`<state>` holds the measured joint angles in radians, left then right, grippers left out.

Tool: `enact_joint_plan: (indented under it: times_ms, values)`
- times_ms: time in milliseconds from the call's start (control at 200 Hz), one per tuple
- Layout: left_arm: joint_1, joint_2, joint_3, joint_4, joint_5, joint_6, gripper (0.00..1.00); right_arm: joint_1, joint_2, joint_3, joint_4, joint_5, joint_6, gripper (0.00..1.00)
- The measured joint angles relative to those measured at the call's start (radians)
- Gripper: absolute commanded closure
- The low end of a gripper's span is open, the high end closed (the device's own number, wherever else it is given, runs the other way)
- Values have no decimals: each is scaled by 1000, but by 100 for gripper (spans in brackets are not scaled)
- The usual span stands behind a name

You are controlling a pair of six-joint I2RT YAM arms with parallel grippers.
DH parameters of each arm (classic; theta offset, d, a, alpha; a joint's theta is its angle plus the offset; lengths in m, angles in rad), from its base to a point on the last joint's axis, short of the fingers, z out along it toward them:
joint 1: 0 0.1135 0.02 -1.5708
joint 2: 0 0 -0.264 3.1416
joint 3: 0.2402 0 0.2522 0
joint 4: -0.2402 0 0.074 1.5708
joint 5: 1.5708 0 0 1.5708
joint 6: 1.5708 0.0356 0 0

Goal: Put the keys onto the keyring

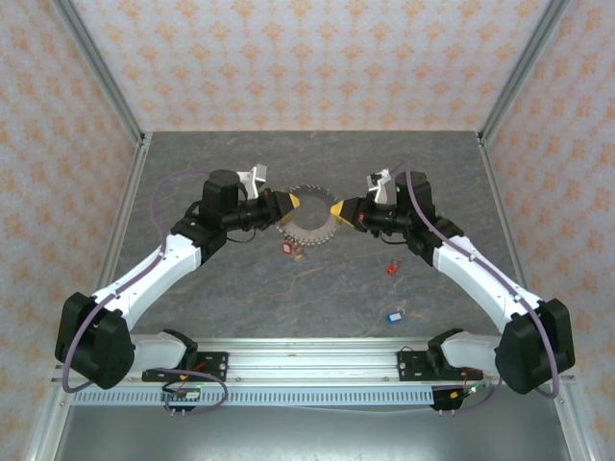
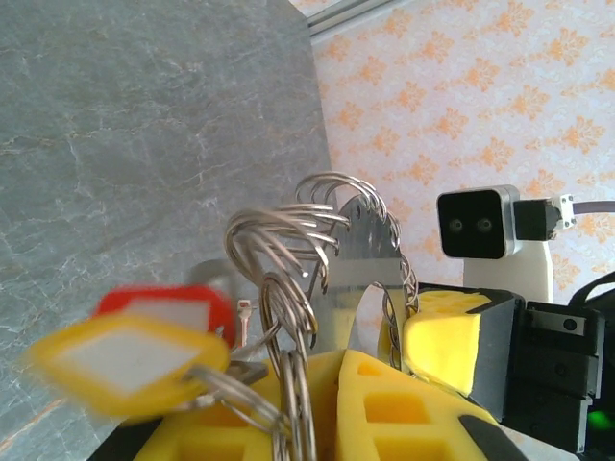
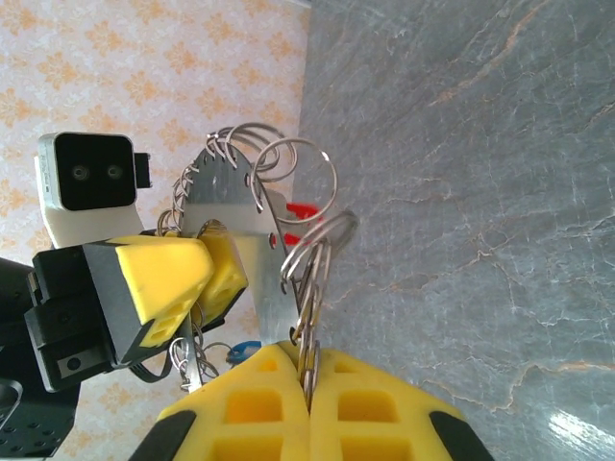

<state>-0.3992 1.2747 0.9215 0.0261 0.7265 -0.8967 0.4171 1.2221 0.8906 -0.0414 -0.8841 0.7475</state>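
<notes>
Over grey table, 2 arms angle inward; left gripper, right gripper clamp keyring.

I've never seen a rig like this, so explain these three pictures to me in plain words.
Two robot arms are bolted to a grey table. One picture looks down from above and behind them; the other two come from a camera on each wrist, with that arm's yellow fingers at the bottom. The left tool and right tool each grip the toothed keyring between them; a red tag and a yellow tag dangle from it. A red-tagged key and a blue-tagged key lie loose on the table.
</notes>
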Motion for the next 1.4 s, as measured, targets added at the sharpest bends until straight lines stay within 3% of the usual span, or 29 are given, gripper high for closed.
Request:
enact_joint_plan:
  times_ms: [55,160,235,375,480,550,631,746,1016,1196,1396]
  values:
    - [0,3,0,0,2,-1,94,0,0,0,0,1,0,93]
    - [0,3,0,3,1,-23,100,1,6,2,-4,10,-4,78]
    - [0,-4,0,7,-11,-39,100,2,11,5,-5,31,-6,60]
    - [0,-30,-2,15,-77,-60,100,8,-28,4,-24,137,-28,49]
    - [0,-57,-23,61,-114,-74,100,10,-139,-8,-65,259,-69,46]
    - [0,-81,-64,135,-132,-98,100,8,-243,-31,-71,323,-119,48]
    - [0,-90,-104,216,-139,-125,100,8,-338,-65,-38,338,-186,59]
    - [0,-90,-133,300,-145,-148,100,35,-420,-140,52,349,-269,67]
    - [-16,-124,-138,418,-154,-114,100,387,-419,-345,278,550,-811,94]
    - [-80,-148,-135,420,-159,-38,100,504,-318,-387,452,611,-1151,93]
    - [-95,-132,-135,440,-159,-28,100,560,-253,-391,597,656,-1320,92]
